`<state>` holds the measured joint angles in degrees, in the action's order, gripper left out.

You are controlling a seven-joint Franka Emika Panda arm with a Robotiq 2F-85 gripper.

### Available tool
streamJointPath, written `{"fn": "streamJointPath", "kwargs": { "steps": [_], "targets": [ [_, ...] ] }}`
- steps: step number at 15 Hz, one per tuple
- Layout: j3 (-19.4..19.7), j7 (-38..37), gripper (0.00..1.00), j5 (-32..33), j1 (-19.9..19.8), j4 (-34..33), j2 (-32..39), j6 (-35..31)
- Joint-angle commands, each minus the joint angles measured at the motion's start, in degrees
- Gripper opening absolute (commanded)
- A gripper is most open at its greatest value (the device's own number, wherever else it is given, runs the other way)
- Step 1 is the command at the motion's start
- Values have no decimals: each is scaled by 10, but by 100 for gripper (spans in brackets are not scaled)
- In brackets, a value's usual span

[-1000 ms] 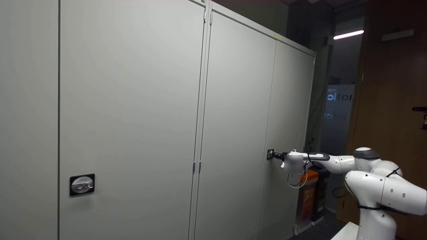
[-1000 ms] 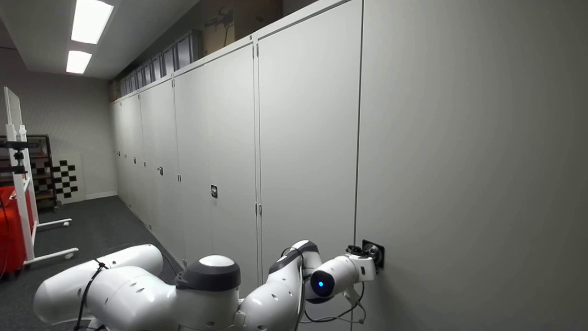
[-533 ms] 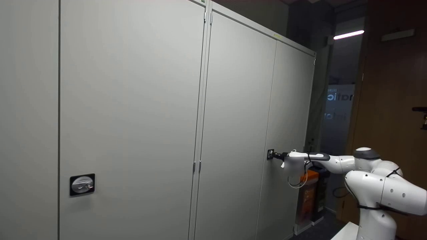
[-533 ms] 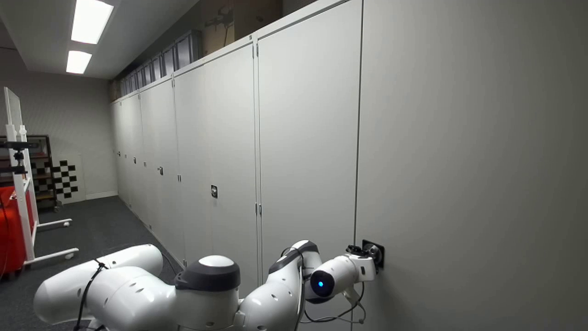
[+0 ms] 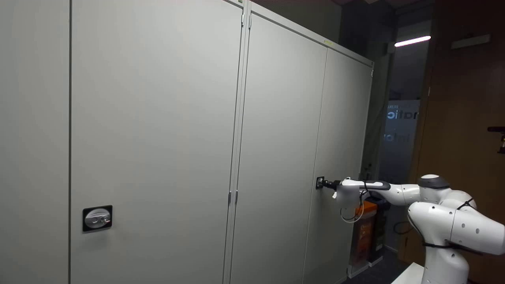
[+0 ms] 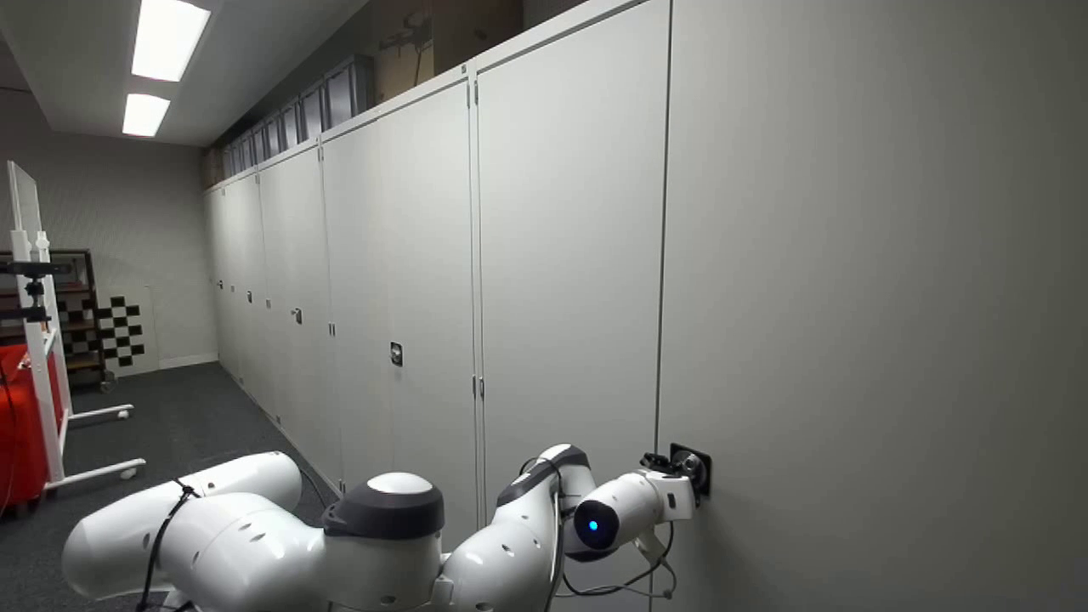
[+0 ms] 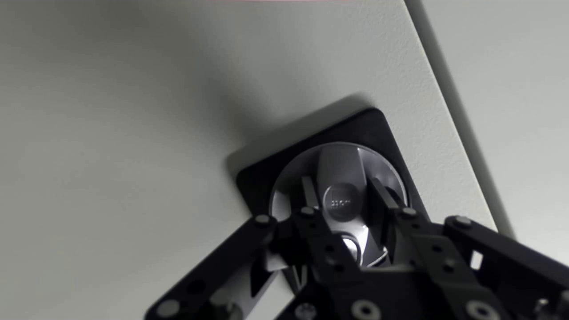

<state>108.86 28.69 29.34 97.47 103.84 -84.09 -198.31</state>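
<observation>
My gripper faces a cabinet lock in the wrist view. A raised grey handle ridge runs across a round metal disc, set in a black square plate. One of my fingers stands on each side of the ridge, close against it. The jaws are partly closed with the ridge between them. The lower part of the lock is hidden behind the gripper. In an exterior view the gripper meets the lock plate beside the door seam. The plate also shows in an exterior view, partly behind the hand.
Tall grey cabinet doors form a flat wall before the arm. Another lock is on a nearer door. Orange and dark bins stand below the forearm. A white wheeled stand and red object are farther off.
</observation>
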Motion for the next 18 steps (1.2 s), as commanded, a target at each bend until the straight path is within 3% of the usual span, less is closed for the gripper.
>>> {"fn": "streamJointPath", "kwargs": {
  "steps": [1,18],
  "targets": [
    [-14,-15,8,-5,-14,18,0,2],
    [-19,-64,8,-22,-16,32,0,0]
  ]
}}
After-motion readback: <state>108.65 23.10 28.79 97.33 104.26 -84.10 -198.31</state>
